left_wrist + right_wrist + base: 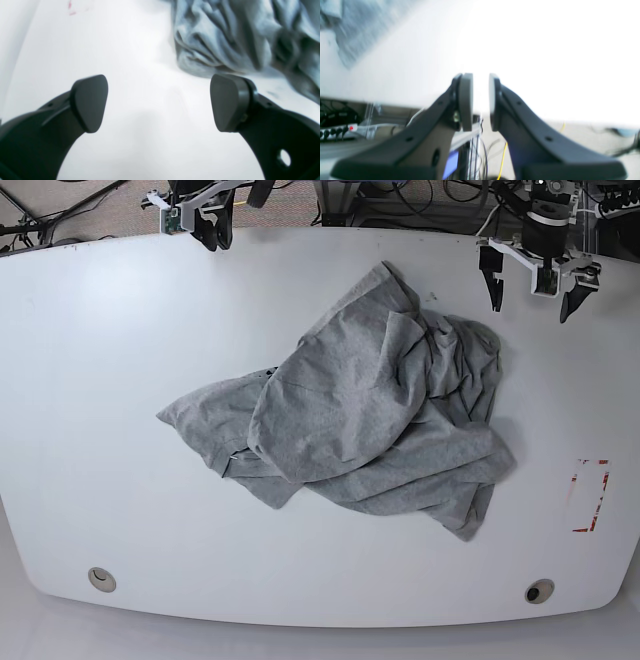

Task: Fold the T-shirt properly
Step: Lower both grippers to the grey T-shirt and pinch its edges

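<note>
Shirt [340,410] crumpled mid-table, likely awaiting spreading. Left gripper [532,298] spread wide, right gripper [218,232] barely parted; both empty.

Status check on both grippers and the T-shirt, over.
Left gripper open, empty. Right gripper slightly open, empty. T-shirt crumpled on table, unfolded. No obstruction seen.

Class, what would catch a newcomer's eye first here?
A crumpled grey T-shirt sprawls across the middle of the white table. Beyond it, at the table's far side, hang two end effectors, the left spread wide, the right nearly closed.
</note>
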